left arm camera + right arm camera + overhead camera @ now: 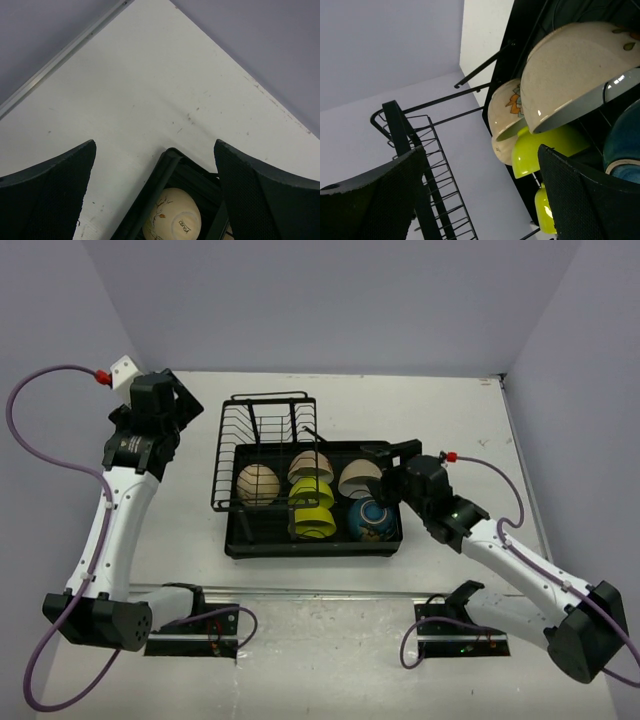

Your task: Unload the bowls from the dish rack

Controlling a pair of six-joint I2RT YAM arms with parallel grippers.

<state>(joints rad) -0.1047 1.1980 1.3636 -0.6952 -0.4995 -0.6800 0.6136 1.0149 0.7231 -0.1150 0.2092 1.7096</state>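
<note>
The black dish rack (pixel 236 530) stands mid-table with six bowls in it. A tan bowl (pixel 258 483) sits at the left and another tan bowl (pixel 311 467) in the middle. Two lime-green bowls (pixel 313 508) stand on edge in front of that one. A cream-white bowl (pixel 358 478) and a blue bowl (pixel 372 518) are at the right. My left gripper (pixel 185 405) is open and empty, left of the rack; its view (pixel 155 145) shows the tan bowl (pixel 175 217). My right gripper (pixel 392 452) is open and empty beside the cream-white bowl (pixel 570 75).
The rack's upright wire section (pixel 265 425) rises at the back left and fills the lower left of the right wrist view (pixel 435 165). White table (pixel 400 410) runs to grey walls behind and at both sides. Arm bases and cables sit at the near edge.
</note>
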